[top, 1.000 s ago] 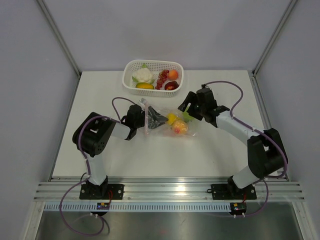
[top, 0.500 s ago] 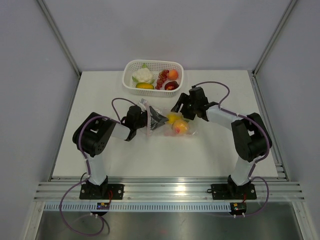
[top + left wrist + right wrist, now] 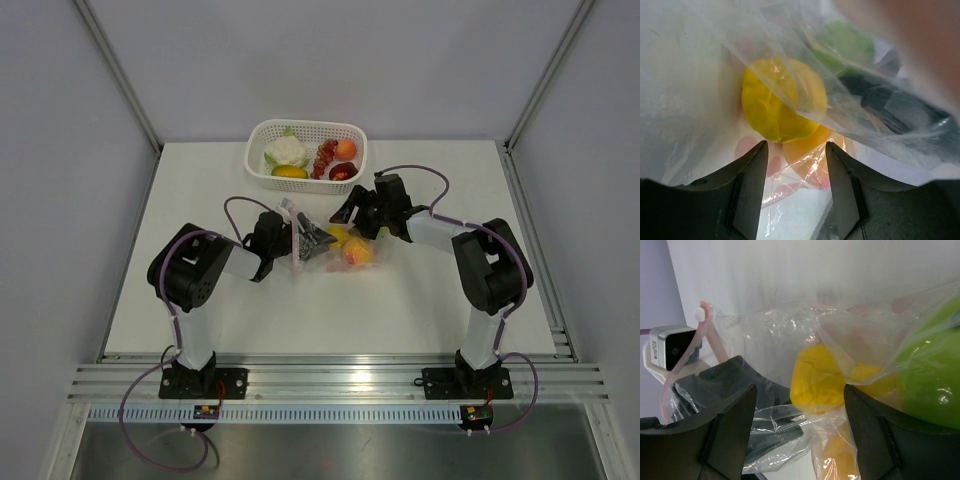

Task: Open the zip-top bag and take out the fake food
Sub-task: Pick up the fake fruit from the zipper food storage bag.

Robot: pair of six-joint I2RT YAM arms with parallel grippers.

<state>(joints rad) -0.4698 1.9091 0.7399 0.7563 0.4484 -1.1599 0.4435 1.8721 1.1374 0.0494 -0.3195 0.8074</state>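
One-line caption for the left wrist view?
Left tool, jaws apart, at the clear zip-top bag; yellow fake food and a green piece inside.

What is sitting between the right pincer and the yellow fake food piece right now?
The clear plastic of the zip-top bag. The yellow piece lies inside the bag, and the open right pincer faces it from outside, so crinkled film covers it. Nothing else visible stands between them.
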